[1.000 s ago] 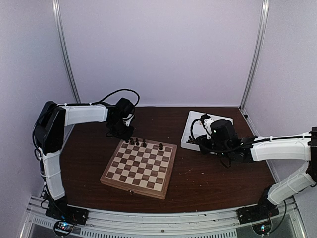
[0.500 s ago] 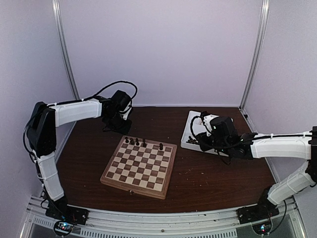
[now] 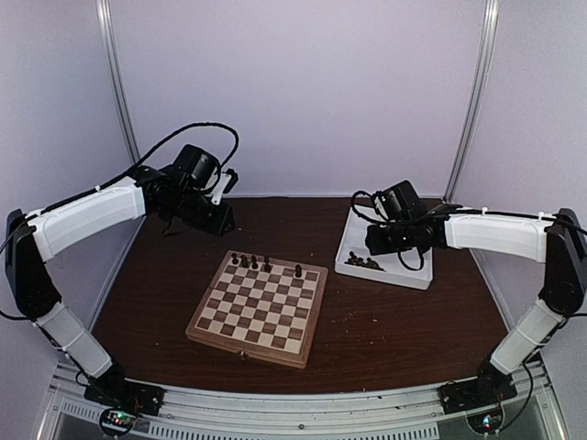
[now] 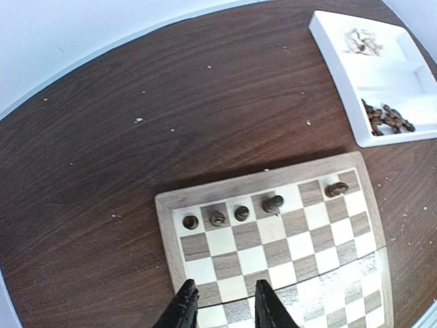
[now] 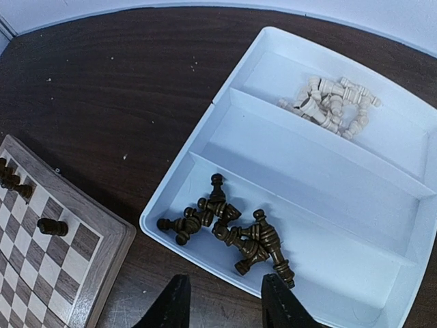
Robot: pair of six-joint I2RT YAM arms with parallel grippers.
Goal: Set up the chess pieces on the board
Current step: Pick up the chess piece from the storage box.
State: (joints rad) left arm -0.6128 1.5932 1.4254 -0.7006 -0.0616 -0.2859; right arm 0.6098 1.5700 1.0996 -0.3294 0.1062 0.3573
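The board point(image 3: 261, 316) lies mid-table with several dark chess pieces point(image 3: 254, 262) upright along its far row; the left wrist view shows the same row of pieces point(image 4: 242, 213) on the board point(image 4: 287, 253). My left gripper point(image 3: 223, 218) hangs high behind the board's far left corner. Its fingers are open and hold nothing, as the left gripper point(image 4: 225, 311) shows from the wrist. My right gripper point(image 5: 224, 307) is open and empty, hovering just short of a heap of dark pieces point(image 5: 235, 229) lying in the tray's near compartment. From above, the right gripper point(image 3: 371, 243) is over the tray.
The white compartment tray point(image 3: 404, 270) sits right of the board. Its far compartment holds cream pieces point(image 5: 331, 102), and its middle compartment point(image 5: 307, 164) holds nothing. The board's corner point(image 5: 41, 273) lies left of the tray. Enclosure walls stand close behind.
My left arm has lifted and drawn back to the left, away from the board's far row. My right arm has shifted a little over the tray.
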